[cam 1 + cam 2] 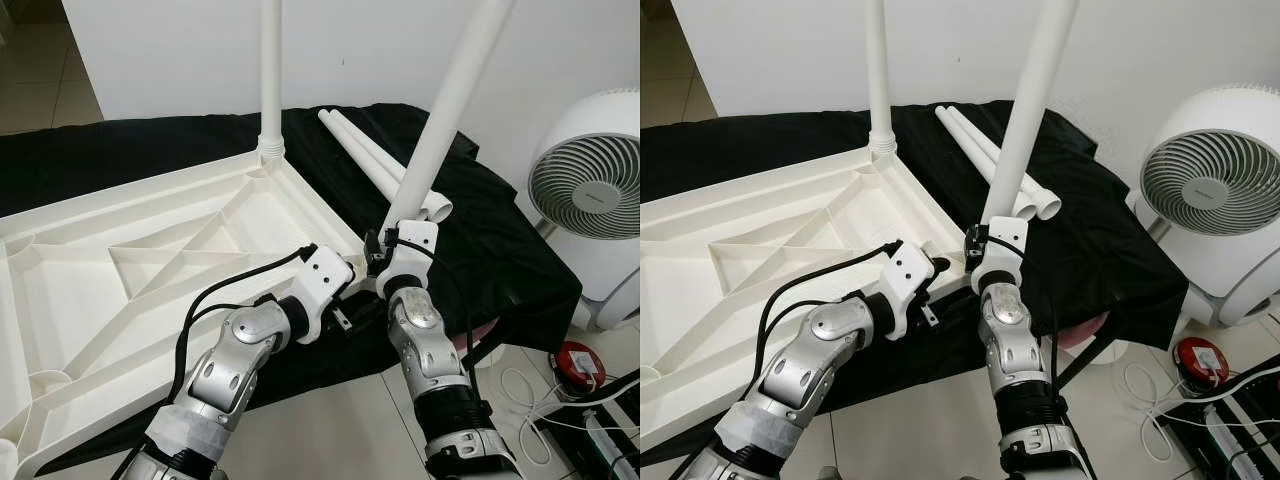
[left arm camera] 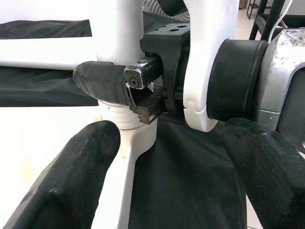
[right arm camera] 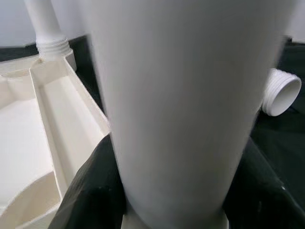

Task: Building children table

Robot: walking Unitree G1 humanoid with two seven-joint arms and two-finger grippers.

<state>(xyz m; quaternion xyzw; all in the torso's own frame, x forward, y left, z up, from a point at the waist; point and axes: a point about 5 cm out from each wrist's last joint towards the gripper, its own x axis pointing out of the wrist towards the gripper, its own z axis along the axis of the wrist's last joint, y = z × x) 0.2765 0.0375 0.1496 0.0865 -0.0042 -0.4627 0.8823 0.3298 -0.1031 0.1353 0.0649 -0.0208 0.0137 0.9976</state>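
The white tabletop (image 1: 150,260) lies upside down on the surface, which is covered with a black cloth (image 1: 500,250). The right hand (image 1: 385,255) is closed around a white leg (image 1: 450,110), low on the tube, just above its threaded end. This end sits in the corner socket at about 3 o'clock of the tabletop, as the left wrist view shows. The leg leans toward 1 o'clock and is not upright. The left hand (image 1: 345,300) waits just beside this corner with its fingers (image 2: 90,162) spread apart, holding nothing.

I judge the step in hand is to screw this leg into its socket. To do it well, the tube should first be brought upright, so the thread meets the socket straight; if it is turned while leaning, the thread may cross and jam. The grip should stay low near the thread, where the turning is best controlled. The free left hand could press the tabletop edge so it does not slide on the cloth.

Count: 1 tabletop; 4 legs in all, 1 already standing (image 1: 271,70) in the far corner at 12 o'clock, 1 in the right hand, and 2 spare legs (image 1: 375,165) lying side by side on the cloth. 1 white fan (image 1: 585,185) stands at 3 o'clock.
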